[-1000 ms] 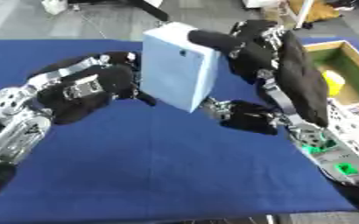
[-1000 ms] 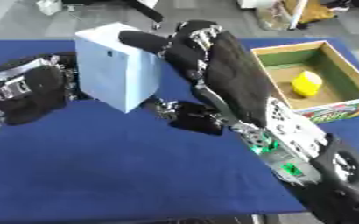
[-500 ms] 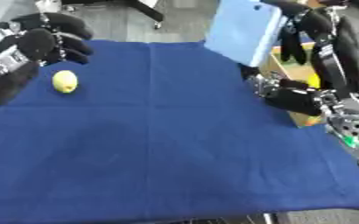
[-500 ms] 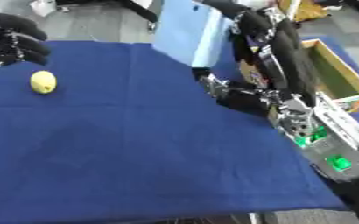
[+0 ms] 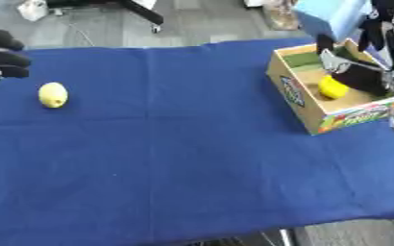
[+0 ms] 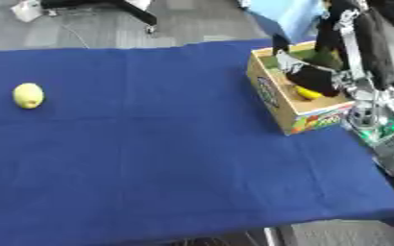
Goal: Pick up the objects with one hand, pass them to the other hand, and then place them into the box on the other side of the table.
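Holding light-blue box (image 6: pixel 286 17) over cardboard box (image 5: pixel 318 105) | right hand (image 6: pixel 351 29) | lemon (image 5: pixel 53 94) left

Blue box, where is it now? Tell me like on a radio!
Right hand holds blue box above cardboard box. Left hand curled, empty, near lemon. Yellow thing already inside.

A yellow lemon (image 5: pixel 53 94) lies far left on the blue tablecloth (image 5: pixel 175 144). At far right, the black right hand (image 5: pixel 377 29) holds a pale blue box (image 5: pixel 331 17) above an open cardboard box (image 5: pixel 305 103). The curled black left hand (image 5: pixel 0 53) shows at the left edge.
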You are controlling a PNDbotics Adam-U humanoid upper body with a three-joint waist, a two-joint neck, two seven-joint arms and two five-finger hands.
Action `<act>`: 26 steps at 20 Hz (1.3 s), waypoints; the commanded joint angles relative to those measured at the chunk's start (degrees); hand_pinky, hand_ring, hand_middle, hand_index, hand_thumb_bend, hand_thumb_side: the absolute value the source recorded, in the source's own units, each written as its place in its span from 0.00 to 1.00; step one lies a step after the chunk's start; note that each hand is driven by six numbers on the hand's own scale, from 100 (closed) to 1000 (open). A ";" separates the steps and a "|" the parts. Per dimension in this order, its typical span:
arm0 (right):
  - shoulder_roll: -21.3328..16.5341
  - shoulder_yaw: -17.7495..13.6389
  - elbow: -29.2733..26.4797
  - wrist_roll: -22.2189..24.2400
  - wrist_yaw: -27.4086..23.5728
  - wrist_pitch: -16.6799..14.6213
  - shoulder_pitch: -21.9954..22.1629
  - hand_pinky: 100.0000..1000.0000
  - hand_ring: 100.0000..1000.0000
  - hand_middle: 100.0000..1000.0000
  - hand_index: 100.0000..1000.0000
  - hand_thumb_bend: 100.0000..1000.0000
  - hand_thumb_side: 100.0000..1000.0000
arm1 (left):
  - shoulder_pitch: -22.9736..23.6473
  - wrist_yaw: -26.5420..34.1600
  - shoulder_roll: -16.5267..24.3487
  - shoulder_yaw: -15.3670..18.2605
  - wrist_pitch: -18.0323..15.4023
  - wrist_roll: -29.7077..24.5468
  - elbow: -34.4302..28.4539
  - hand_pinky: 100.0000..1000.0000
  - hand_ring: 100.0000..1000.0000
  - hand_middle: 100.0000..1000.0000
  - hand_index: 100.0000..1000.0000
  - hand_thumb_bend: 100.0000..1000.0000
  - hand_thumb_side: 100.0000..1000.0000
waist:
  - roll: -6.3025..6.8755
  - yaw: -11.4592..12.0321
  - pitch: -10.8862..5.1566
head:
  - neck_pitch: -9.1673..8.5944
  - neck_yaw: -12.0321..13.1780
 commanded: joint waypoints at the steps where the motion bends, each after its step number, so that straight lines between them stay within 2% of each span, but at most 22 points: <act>1: -0.44 -1.39 10.47 4.23 -0.59 -0.92 -2.68 0.62 0.29 0.08 0.41 0.00 0.21 | 0.64 -1.46 -0.76 2.26 -1.29 1.32 -0.96 0.71 0.65 0.62 0.70 0.46 0.53 | 0.01 0.26 -0.29 | -0.14 -1.41; 3: 0.56 -1.94 16.75 7.20 -0.42 -2.07 -4.42 0.63 0.30 0.09 0.42 0.00 0.22 | 1.42 -2.22 -1.54 2.93 -2.03 1.64 -0.96 0.71 0.65 0.62 0.70 0.46 0.53 | 0.12 0.45 -0.29 | -0.14 -2.41; 7: 2.39 -3.56 28.11 8.55 1.23 -3.29 -7.76 0.66 0.34 0.13 0.46 0.00 0.26 | 2.66 -3.39 -2.84 3.85 -2.92 2.15 -0.96 0.71 0.65 0.62 0.70 0.45 0.53 | 0.38 0.96 -0.28 | -0.14 -4.16; 10: 2.99 -4.44 35.69 10.10 3.44 -4.42 -10.06 0.70 0.40 0.22 0.57 0.00 0.32 | 3.43 -3.88 -3.69 4.27 -3.20 2.48 -0.96 0.71 0.64 0.61 0.69 0.45 0.53 | 0.53 1.28 -0.32 | -0.14 -4.99; 11: 3.14 -4.80 37.91 10.66 4.32 -4.82 -10.76 0.70 0.40 0.22 0.57 0.00 0.32 | 3.67 -3.95 -3.98 4.36 -3.23 2.65 -0.96 0.71 0.64 0.61 0.69 0.45 0.53 | 0.57 1.34 -0.33 | -0.14 -5.15; 13: 3.18 -5.54 41.95 11.57 6.70 -5.38 -11.93 0.73 0.46 0.31 0.73 0.00 0.37 | 4.14 -4.05 -4.47 4.49 -3.20 2.95 -0.96 0.71 0.64 0.61 0.69 0.45 0.53 | 0.60 1.48 -0.31 | -0.14 -5.49; 14: 3.13 -5.97 43.78 12.01 8.12 -5.47 -12.41 0.74 0.48 0.35 0.77 0.07 0.47 | 4.35 -4.13 -4.62 4.53 -3.17 3.05 -0.96 0.71 0.64 0.61 0.69 0.45 0.53 | 0.61 1.54 -0.31 | -0.14 -5.56; 15: 3.02 -6.41 45.27 12.39 9.51 -5.58 -12.77 0.74 0.49 0.37 0.80 0.13 0.50 | 4.52 -4.23 -4.72 4.56 -3.16 3.11 -0.96 0.71 0.64 0.61 0.69 0.45 0.53 | 0.62 1.58 -0.30 | -0.14 -5.59; 17: 2.67 -7.26 47.29 13.07 12.24 -5.49 -13.09 0.75 0.52 0.40 0.85 0.30 0.56 | 4.83 -4.52 -4.90 4.67 -3.10 3.21 -0.96 0.71 0.64 0.61 0.69 0.45 0.53 | 0.63 1.60 -0.30 | -0.14 -5.60; 18: 2.47 -7.79 47.88 13.02 13.50 -5.23 -13.10 0.75 0.53 0.41 0.87 0.33 0.56 | 5.01 -4.67 -4.99 4.75 -3.06 3.31 -0.96 0.71 0.64 0.61 0.69 0.45 0.53 | 0.62 1.59 -0.31 | -0.14 -5.62; 22: 1.67 -9.14 47.79 12.15 17.10 -4.85 -12.21 0.77 0.55 0.44 0.90 0.43 0.54 | 5.59 -5.23 -5.15 4.96 -2.92 3.59 -0.96 0.71 0.64 0.61 0.69 0.45 0.53 | 0.55 1.48 -0.36 | -0.14 -5.51; 26: 0.57 -10.13 44.71 10.96 18.31 -4.60 -10.52 0.78 0.56 0.44 0.91 0.47 0.53 | 5.94 -5.62 -5.25 5.09 -2.73 3.69 -0.96 0.71 0.65 0.60 0.69 0.45 0.53 | 0.48 1.37 -0.39 | -0.14 -5.44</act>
